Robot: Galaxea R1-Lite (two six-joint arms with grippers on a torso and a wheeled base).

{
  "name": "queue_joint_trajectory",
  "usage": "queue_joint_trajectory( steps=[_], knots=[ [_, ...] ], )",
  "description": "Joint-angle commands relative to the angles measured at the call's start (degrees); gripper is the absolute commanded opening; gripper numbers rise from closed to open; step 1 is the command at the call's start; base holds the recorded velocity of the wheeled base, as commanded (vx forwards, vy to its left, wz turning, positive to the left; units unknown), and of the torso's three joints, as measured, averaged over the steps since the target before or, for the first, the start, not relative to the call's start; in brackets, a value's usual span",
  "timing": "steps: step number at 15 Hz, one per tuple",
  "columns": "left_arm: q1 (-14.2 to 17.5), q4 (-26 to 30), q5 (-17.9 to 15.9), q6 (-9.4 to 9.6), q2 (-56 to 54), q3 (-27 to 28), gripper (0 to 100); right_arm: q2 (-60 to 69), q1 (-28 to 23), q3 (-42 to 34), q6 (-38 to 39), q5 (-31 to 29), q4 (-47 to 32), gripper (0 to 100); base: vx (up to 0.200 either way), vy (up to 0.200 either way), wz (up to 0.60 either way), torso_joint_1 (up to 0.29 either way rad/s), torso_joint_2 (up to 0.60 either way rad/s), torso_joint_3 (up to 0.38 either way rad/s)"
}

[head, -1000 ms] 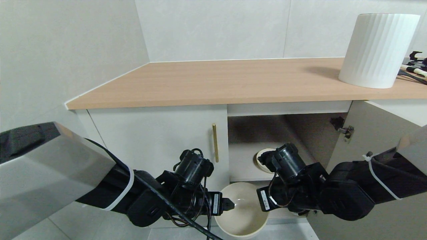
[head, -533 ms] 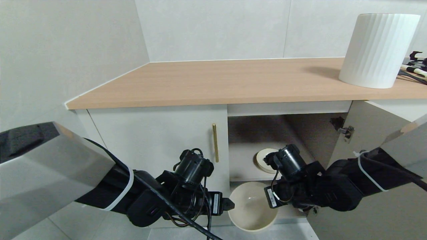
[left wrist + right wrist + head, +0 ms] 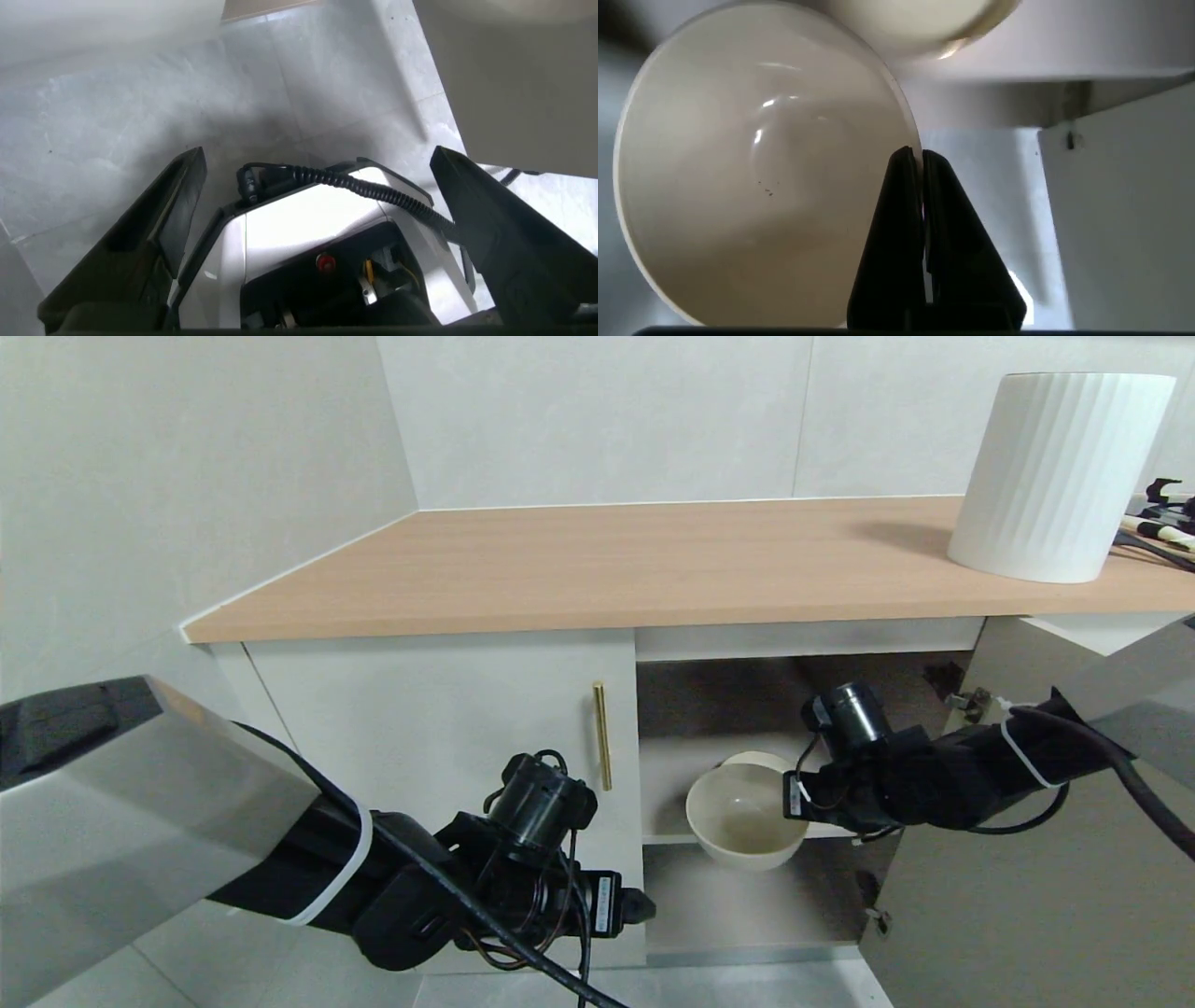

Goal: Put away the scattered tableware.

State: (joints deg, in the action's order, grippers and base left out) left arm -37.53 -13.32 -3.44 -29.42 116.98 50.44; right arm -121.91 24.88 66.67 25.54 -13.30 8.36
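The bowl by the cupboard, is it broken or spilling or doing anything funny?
Nothing is broken or spilled. The bowl is whole and empty, apart from a few tiny dark specks inside. It only looks odd because it hangs in the air at the open cupboard's shelf, with the right pincer pinching its rim.

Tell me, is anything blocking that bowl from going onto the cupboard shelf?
Only a pale dish, already on the shelf just behind the bowl that the right gripper holds. The door there stands open.
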Motion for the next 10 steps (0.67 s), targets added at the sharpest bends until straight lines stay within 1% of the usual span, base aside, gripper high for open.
queue_joint_trajectory(
  steps=[1, 3, 6, 10],
  knots=[
    [0.0, 0.0, 0.0, -0.03, -0.2, 0.0, 100, -2.5, -1.3, 3.2, 2.5, -0.9, 0.1, 0, 0.000, 0.000, 0.00, 0.000, 0.00, 0.000],
    [0.0, 0.0, 0.5, -0.03, -0.1, 0.0, 100, -3.9, -2.5, 6.2, 6.3, -2.1, 0.1, 0, 0.000, 0.000, 0.00, 0.000, 0.00, 0.000],
    [0.0, 0.0, 0.7, -0.03, -0.1, 0.0, 100, -6.1, -4.3, 9.6, 10.0, -2.3, 0.1, 0, 0.000, 0.000, 0.00, 0.000, 0.00, 0.000],
    [0.0, 0.0, 0.7, -0.03, 0.0, 0.0, 100, -9.2, -5.5, 12.8, 11.2, -3.8, 0.1, 0, 0.000, 0.000, 0.00, 0.000, 0.00, 0.000]
  ],
)
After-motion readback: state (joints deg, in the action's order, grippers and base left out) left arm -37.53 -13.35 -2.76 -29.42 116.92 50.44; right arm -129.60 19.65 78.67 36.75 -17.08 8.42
